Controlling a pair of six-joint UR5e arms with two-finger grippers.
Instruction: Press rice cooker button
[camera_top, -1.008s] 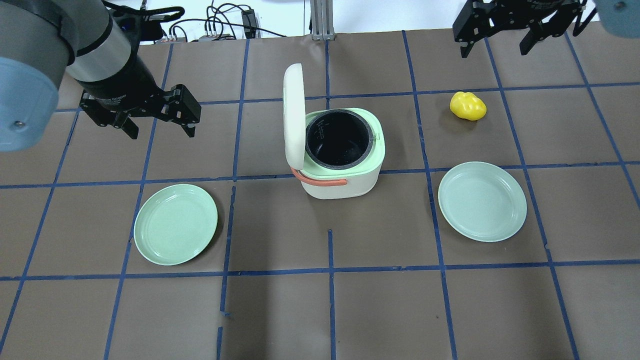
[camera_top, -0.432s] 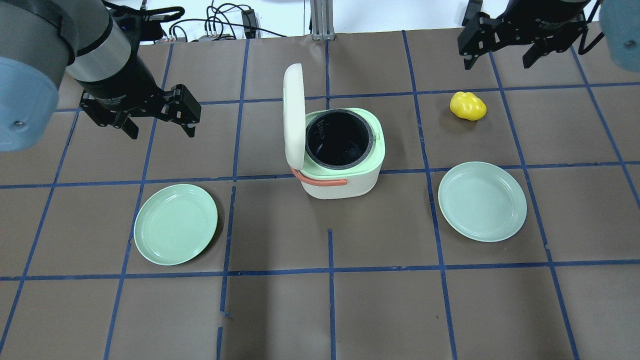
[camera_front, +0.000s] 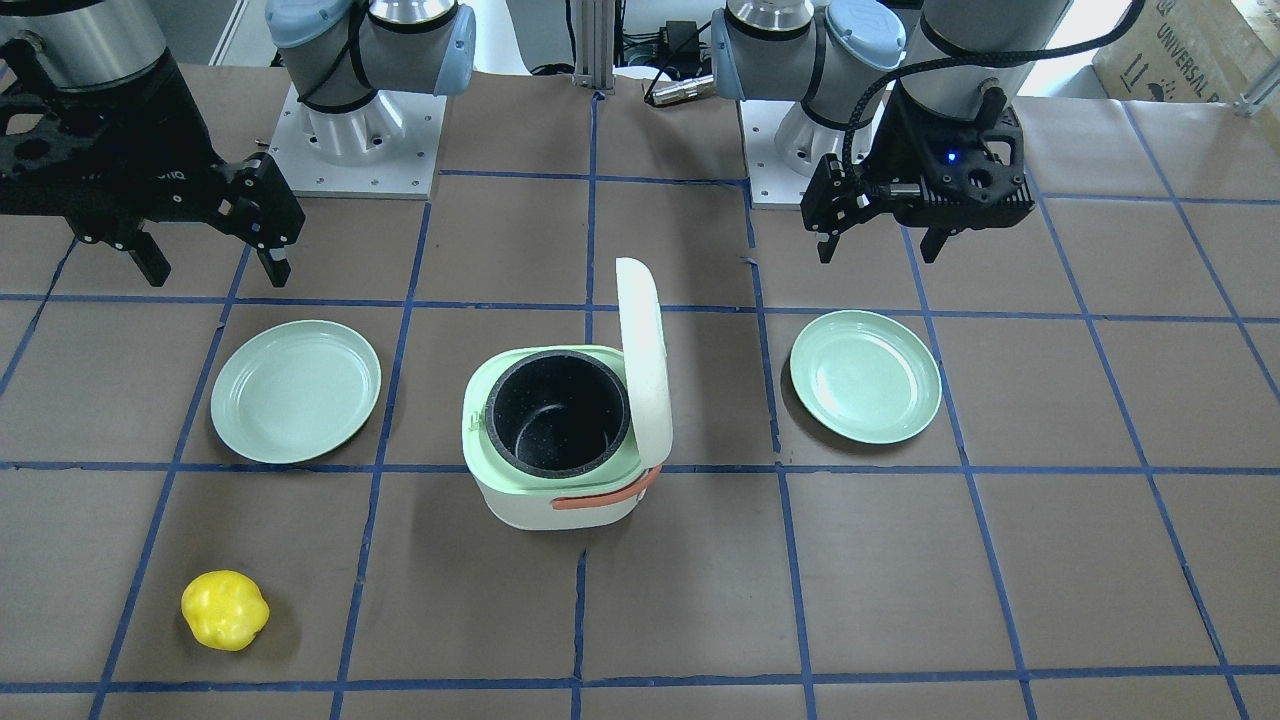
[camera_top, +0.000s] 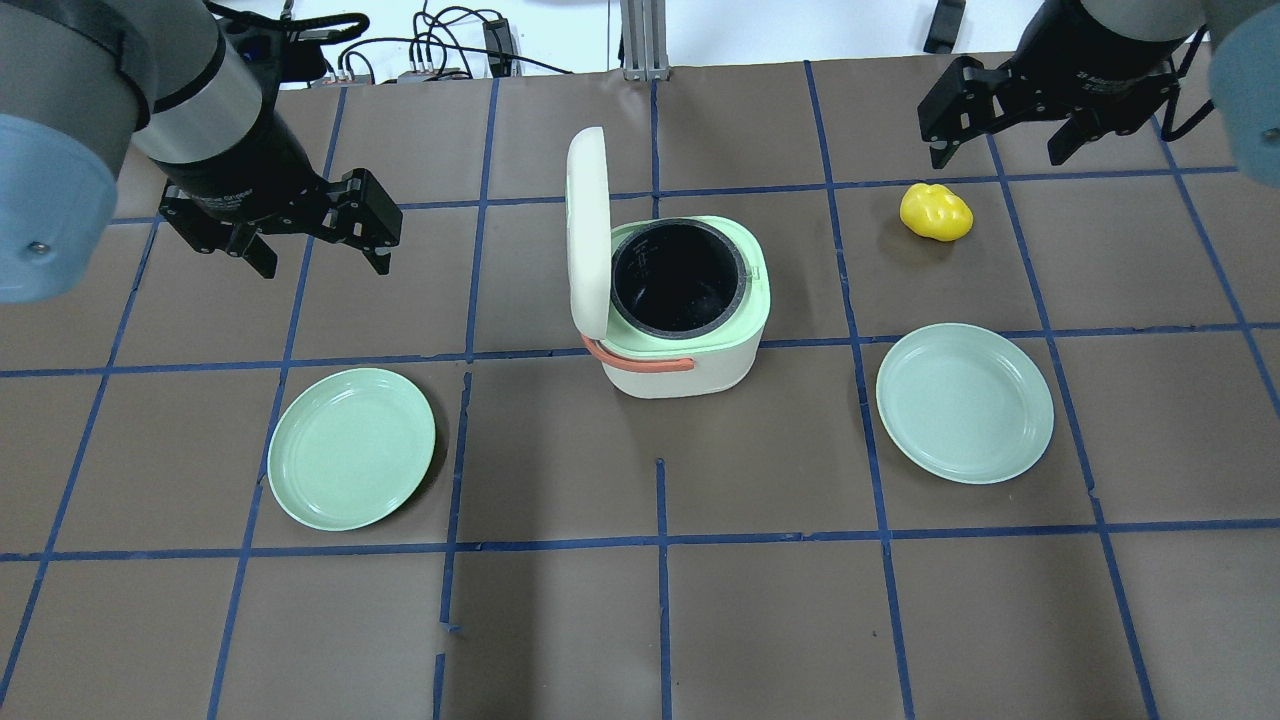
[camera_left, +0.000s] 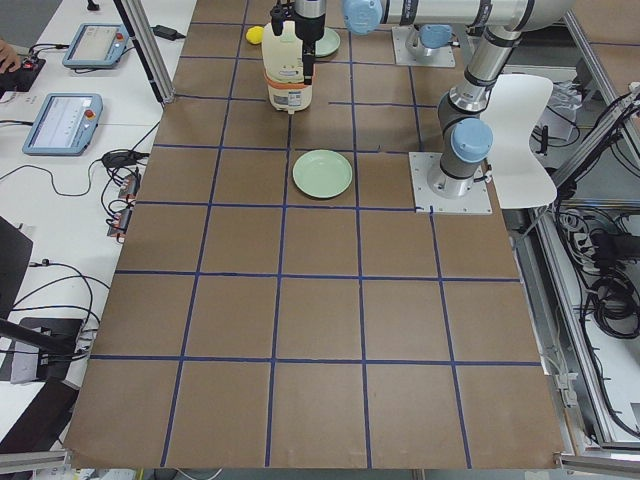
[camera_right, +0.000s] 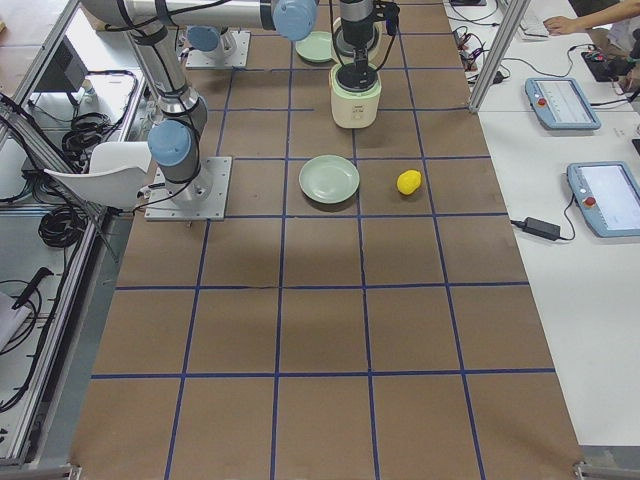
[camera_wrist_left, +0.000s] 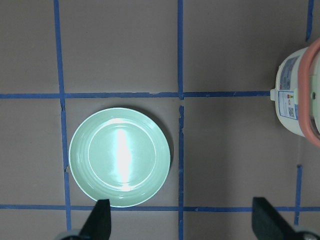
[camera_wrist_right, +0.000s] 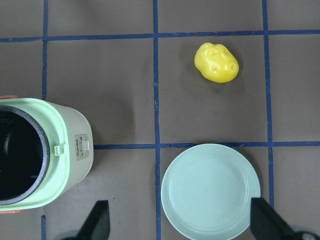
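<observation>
The rice cooker (camera_top: 690, 365) stands mid-table, white with a green top rim, an orange handle and a dark inner pot. Its lid (camera_top: 588, 230) stands open and upright on its left side. It also shows in the front view (camera_front: 520, 500), the left wrist view (camera_wrist_left: 296, 97) and the right wrist view (camera_wrist_right: 67, 145), where a small front panel (camera_wrist_right: 82, 146) faces right. My left gripper (camera_top: 325, 262) hovers open and empty, left of the cooker. My right gripper (camera_top: 995, 155) hovers open and empty at the far right, just behind the yellow toy pepper.
A green plate (camera_top: 350, 448) lies front left of the cooker, a paler plate (camera_top: 965, 402) front right. A yellow toy pepper (camera_top: 935, 211) lies at the far right. Cables and a post lie beyond the table's far edge.
My right gripper has moved nearer, toward the yellow pepper. My left gripper, the cooker and the plates have not moved.
</observation>
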